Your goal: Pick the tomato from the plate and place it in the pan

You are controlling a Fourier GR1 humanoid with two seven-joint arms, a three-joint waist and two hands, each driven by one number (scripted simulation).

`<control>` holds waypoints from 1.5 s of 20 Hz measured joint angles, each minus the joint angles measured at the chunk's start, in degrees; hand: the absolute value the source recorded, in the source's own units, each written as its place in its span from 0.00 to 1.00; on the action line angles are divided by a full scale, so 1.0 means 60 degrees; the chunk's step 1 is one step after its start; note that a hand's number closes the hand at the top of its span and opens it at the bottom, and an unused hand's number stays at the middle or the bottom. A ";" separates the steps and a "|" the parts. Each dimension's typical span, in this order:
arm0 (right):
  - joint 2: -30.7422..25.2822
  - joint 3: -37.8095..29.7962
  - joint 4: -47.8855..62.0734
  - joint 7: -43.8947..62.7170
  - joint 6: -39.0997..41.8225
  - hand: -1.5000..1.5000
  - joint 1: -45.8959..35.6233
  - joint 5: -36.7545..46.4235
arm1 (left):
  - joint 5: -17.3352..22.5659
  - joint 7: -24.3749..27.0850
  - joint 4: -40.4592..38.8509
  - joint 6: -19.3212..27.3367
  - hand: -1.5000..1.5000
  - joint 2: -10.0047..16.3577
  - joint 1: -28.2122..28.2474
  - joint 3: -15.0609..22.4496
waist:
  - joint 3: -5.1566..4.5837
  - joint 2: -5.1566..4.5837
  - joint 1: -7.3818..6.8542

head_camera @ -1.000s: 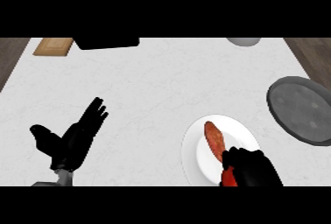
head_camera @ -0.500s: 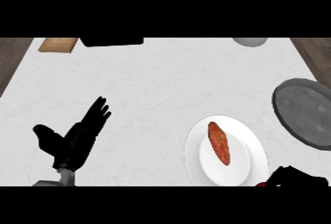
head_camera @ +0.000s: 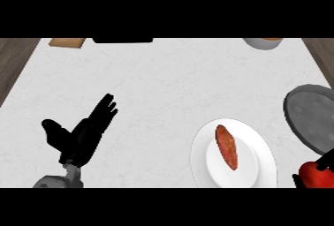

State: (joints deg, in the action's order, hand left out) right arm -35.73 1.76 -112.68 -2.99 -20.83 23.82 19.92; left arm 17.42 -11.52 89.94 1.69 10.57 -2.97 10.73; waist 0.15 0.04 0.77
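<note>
In the head view, the right robot hand (head_camera: pixel 328 159) shows only in part at the lower right corner of the tabletop (head_camera: pixel 169 84). Its black fingers curl round the tomato (head_camera: pixel 316 175), whose red skin shows between them. The tomato is off the plate (head_camera: pixel 253 155), and the hand holding it is just to the right of the plate's rim. Whether the tomato touches the tabletop cannot be told.

The white plate lies to the left of this hand and carries a long orange-red vegetable (head_camera: pixel 227 146) lying lengthwise near its middle. The dark grey pan (head_camera: pixel 313 115) sits just beyond the right robot hand, at the right edge, cut off by the frame and close to the plate's far right side.

The left robot hand (head_camera: pixel 81 132) rests at the lower left, well apart from the plate. It is open wide, with fingers straight and pointing away and the thumb spread out to the left, and it holds nothing.

Far beyond both hands, along the tabletop's far edge, are a wooden board (head_camera: pixel 67 42), a black object (head_camera: pixel 123 40) and a grey bowl (head_camera: pixel 263 43).
</note>
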 measured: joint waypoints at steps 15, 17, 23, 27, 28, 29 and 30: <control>0.0489 -0.2600 0.8844 -0.3954 -0.0862 1.00 -0.5419 -0.0874 | -0.0215 -0.0151 -0.0140 -0.0154 0.50 -0.0301 -0.0347 0.0042 | 0.0002 -0.0063 -0.0335; 0.0383 -0.2970 1.0127 -0.4717 -0.0805 1.00 -0.6080 -0.1060 | -0.0176 -0.0189 -0.0178 -0.0220 0.50 -0.0289 -0.0409 -0.0036 | 0.0001 -0.0072 -0.0350; -0.0100 -0.3649 1.3535 -0.6345 -0.0851 1.00 -0.8041 -0.1059 | -0.0304 -0.0195 -0.0186 -0.0272 0.50 -0.0395 -0.0418 0.0019 | 0.0015 -0.0116 -0.0458; -0.0471 -0.3382 1.5071 -0.5915 -0.0959 0.00 -0.8588 -0.0441 | -0.0312 -0.0283 -0.0149 -0.0327 0.50 -0.0453 -0.0566 0.0074 | 0.0017 -0.0188 -0.0630; -0.0498 -0.3228 1.5384 -0.5738 -0.0965 0.00 -0.8705 -0.0230 | -0.0274 -0.0317 -0.0123 -0.0375 0.50 -0.0413 -0.0610 0.0036 | 0.0018 -0.0203 -0.0678; -0.0533 -0.3107 1.5672 -0.5612 -0.0927 0.00 -0.8807 -0.0060 | -0.0261 -0.0279 -0.0191 -0.0455 0.50 -0.0360 -0.0642 -0.0002 | 0.0024 -0.0227 -0.0718; -0.0573 -0.3047 1.5939 -0.5608 -0.0835 0.00 -0.8846 0.0040 | -0.0265 -0.0241 -0.0160 -0.0492 0.50 -0.0358 -0.0527 0.0030 | 0.0028 -0.0228 -0.0733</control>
State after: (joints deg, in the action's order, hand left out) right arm -39.16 -16.52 -17.05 -36.64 -25.84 -29.26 20.16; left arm 15.83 -12.97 88.98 -1.26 8.42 -6.13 10.91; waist 0.32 -1.33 -3.62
